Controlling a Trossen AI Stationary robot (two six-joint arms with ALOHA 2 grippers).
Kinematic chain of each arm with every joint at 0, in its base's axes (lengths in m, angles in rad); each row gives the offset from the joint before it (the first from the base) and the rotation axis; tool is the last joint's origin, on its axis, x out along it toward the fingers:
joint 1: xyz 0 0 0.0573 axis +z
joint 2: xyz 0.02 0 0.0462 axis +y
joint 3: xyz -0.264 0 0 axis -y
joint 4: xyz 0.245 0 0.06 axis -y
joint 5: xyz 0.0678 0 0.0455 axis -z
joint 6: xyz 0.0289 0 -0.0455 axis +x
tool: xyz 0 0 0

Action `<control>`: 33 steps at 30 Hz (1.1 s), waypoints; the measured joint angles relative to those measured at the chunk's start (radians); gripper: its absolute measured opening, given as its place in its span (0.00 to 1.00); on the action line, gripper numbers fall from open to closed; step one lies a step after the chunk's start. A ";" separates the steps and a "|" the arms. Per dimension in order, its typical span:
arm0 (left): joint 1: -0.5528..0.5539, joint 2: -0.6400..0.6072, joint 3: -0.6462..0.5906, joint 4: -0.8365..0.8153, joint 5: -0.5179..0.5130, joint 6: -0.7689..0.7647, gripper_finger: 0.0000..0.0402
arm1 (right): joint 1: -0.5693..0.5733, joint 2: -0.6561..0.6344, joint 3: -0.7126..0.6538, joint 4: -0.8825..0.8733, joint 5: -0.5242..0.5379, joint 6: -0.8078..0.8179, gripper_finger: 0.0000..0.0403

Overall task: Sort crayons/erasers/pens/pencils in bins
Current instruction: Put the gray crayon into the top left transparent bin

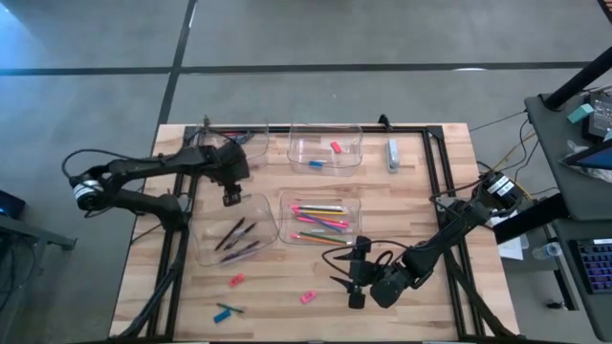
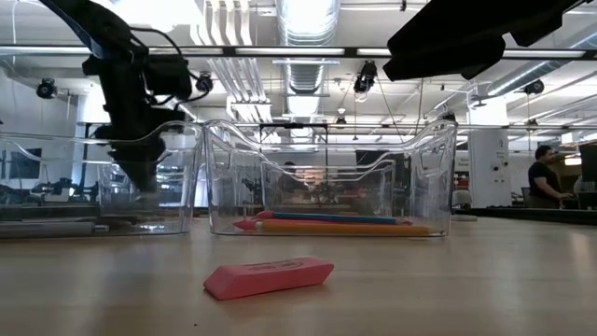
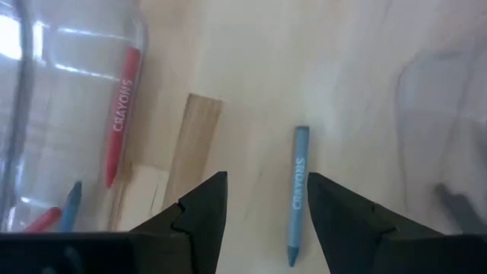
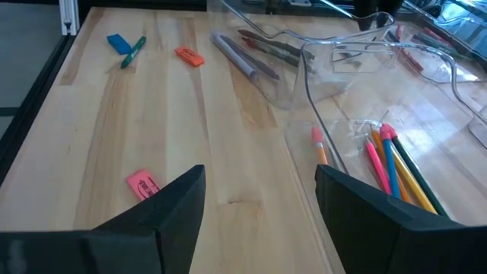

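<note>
The bin [image 3: 46, 114] runs off the left wrist view, perhaps holding three crayons [image 3: 122, 114].

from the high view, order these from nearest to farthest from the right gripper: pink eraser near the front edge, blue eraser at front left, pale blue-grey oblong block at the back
1. Pink eraser, just left of the right gripper.
2. Blue eraser, farther left near the front edge.
3. Pale blue-grey oblong block, at the table's back, right of the bins.

The table [image 4: 190, 137] is made of pale planked wood with a smooth, satin finish. The bins [image 2: 326, 182] are formed of clear, glossy plastic, while a paper wrapper is borne by a blue crayon [image 3: 297, 190]. A matt surface is shown by the pink eraser [image 2: 269, 276].
</note>
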 joint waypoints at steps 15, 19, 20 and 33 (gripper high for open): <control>0.097 -0.043 -0.020 -0.022 -0.021 -0.369 0.26 | 0.000 0.000 -0.002 0.000 0.000 0.000 0.59; 0.095 -0.025 -0.020 -0.025 -0.022 -0.385 0.21 | 0.000 0.000 -0.002 -0.001 0.000 0.000 0.59; 0.093 -0.019 -0.020 -0.026 -0.022 -0.386 0.20 | 0.000 0.000 -0.003 0.000 0.000 0.000 0.59; 0.076 0.128 -0.020 -0.028 -0.027 -0.413 0.19 | 0.000 0.000 -0.005 0.000 0.000 0.000 0.59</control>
